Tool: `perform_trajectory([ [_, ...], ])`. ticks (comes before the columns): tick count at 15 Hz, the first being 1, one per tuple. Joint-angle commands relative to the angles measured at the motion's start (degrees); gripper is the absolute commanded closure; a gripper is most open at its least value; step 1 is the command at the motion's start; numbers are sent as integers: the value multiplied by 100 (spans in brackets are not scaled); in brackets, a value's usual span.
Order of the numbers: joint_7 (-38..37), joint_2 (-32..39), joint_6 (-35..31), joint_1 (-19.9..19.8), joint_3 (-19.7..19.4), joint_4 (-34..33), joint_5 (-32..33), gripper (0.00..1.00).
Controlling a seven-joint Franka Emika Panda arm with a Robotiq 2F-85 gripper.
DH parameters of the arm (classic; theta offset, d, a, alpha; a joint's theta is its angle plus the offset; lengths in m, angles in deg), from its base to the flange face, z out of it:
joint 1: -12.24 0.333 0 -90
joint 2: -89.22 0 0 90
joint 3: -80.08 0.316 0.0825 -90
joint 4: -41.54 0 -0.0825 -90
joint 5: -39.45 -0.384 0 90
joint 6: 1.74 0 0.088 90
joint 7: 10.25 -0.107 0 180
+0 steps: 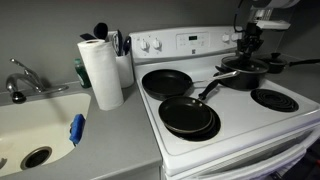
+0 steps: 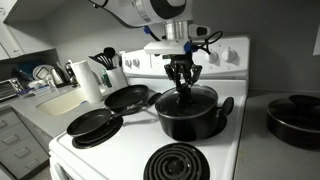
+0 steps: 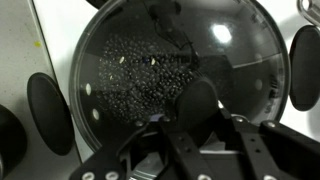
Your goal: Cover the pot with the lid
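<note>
At the bottom edge of the wrist view the gripper comes in as dark linkwork, its jaws drawn narrow around the small dark knob of the lid. The glass disc, with its thin bright rim, fills nearly the whole frame. Through the glass a dark, speckled interior shows, with white stove surface at the upper left corner.

Lowest in an exterior view lies a bare coil burner on the white stove. Just above it, at frame centre, stands the pot, black and deep-sided. The gripper hangs straight down onto its mouth, so the lid sits at the pot's top. Whether the glass rests fully on the rim or just above it, I cannot tell. Left of the pot are two shallow frying pans, one lower and one higher. A further dark pan sits apart at the right edge. A paper towel roll stands at the upper left beyond the pans.

From the opposite side, the sink takes the lower left. The paper towel roll stands above it. The pot is small at the upper right, under the gripper.
</note>
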Motion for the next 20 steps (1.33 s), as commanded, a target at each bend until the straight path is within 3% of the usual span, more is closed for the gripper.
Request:
perform_trajectory([
  [1, -89, 210, -389, -11, 65, -55, 30, 86],
  [11, -49, 133, -1139, 8, 112, 175, -21, 86],
  [15, -104, -141, -1116, 64, 149, 450, 58, 86],
  [16, -166, -211, -1126, 83, 150, 513, 97, 36],
  [18, -225, -401, -1118, 132, 172, 677, 140, 29],
  [20, -354, -669, -1141, 209, 200, 841, 286, 14],
])
